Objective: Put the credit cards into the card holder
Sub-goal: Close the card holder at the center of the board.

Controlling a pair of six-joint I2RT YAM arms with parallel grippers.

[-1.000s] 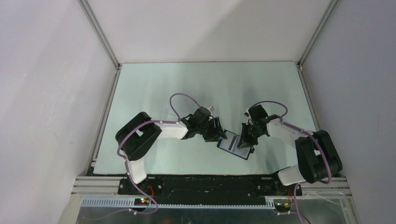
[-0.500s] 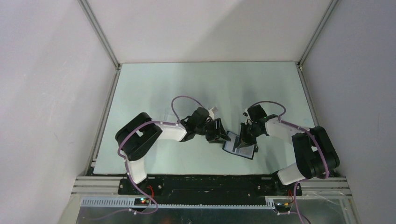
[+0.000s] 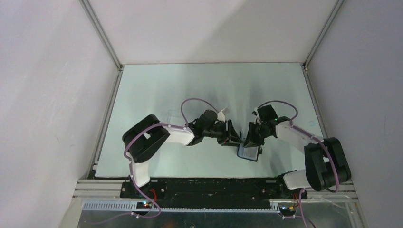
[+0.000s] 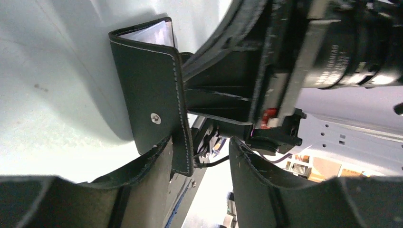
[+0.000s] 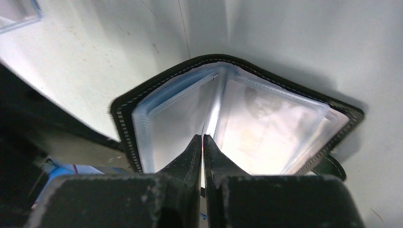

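Note:
The black card holder (image 3: 248, 152) stands half folded on the table between my two grippers. In the left wrist view its outer cover with the metal snap (image 4: 152, 95) faces me. My left gripper (image 4: 199, 142) is open, and the cover's edge lies against the inside of its left finger (image 4: 142, 180). In the top view the left gripper (image 3: 234, 137) is just left of the holder. In the right wrist view the holder (image 5: 124, 111) gapes open, showing pale grey-blue pockets. My right gripper (image 5: 203, 137) is shut on a thin pale credit card (image 5: 212, 102), seen edge-on and reaching into the fold.
A corner of a clear plastic box (image 5: 14, 14) shows at the top left of the right wrist view. The right gripper's body (image 4: 285, 71) fills the space close behind the holder in the left wrist view. Grey walls enclose the pale table (image 3: 214, 85).
The holder lay open and flat a second ago; now it is folded up steeper and sits a little further right. The left gripper has closed in on it, moving right.

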